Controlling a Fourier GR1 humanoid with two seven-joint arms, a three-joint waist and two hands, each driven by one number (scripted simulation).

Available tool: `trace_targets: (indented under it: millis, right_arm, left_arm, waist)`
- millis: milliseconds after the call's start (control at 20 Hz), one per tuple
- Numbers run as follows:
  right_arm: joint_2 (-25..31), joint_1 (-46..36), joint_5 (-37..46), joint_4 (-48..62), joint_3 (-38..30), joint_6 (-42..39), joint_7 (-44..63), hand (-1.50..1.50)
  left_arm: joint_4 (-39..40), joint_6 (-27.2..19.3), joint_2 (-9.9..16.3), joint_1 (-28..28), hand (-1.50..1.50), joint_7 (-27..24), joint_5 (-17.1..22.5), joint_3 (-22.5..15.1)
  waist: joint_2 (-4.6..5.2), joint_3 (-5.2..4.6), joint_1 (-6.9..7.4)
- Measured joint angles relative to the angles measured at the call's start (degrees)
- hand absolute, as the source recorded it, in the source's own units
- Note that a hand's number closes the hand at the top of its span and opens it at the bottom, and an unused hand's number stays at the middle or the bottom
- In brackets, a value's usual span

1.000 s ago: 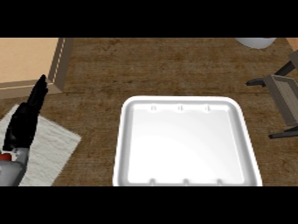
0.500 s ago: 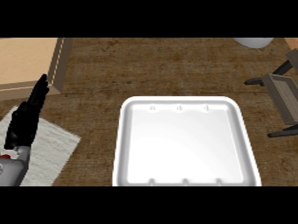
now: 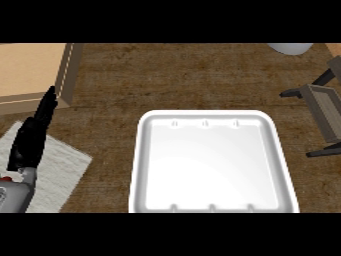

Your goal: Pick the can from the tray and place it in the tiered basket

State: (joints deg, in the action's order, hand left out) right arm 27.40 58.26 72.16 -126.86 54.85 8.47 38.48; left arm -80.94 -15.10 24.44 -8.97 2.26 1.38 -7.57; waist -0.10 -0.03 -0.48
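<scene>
A white tray (image 3: 211, 120) lies on the brown counter at lower centre, and nothing shows inside it. No can appears anywhere in the view. The tiered basket (image 3: 332, 105), grey shelves on a dark frame, stands at the right edge, partly cut off. My left hand (image 3: 33, 137) shows at the lower left with its fingers straight, pointing up and away over a light cloth, well left of the tray. My right hand is out of the view.
A light wooden board or box (image 3: 21, 70) fills the upper left corner. A pale cloth (image 3: 62, 167) lies under the left forearm. A white rounded object (image 3: 295, 48) sits at the top right edge.
</scene>
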Motion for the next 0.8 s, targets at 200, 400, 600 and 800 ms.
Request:
trace_targets:
  millis: [200,400,600,800]
  right_arm:
    - [-1.5,-2.9,0.3,2.2,1.6,-0.6,2.9,-1.50]
    - [-2.6,-5.1,-0.6,4.7,2.7,-0.1,5.5,-1.50]
    - [-2.8,-6.8,-1.7,7.4,3.6,1.4,7.4,-1.50]
    - [-1.8,-9.2,-4.5,8.5,3.3,2.2,8.2,-1.50]
  left_arm:
    - [-1.0,0.8,-0.1,-0.2,0.00,1.0,-0.8,0.8]
    - [-1.7,1.4,-0.8,0.3,0.00,1.4,-1.3,1.5]
    - [-1.8,1.8,-1.7,1.0,0.00,1.1,-2.4,1.9]
    - [-1.0,2.5,-2.4,-0.5,0.00,1.7,-3.0,2.9]
  waist:
    - [0.02,0.01,0.17]
    - [0.03,0.02,0.22]
    - [0.04,0.03,0.22]
    - [0.06,0.04,0.21]
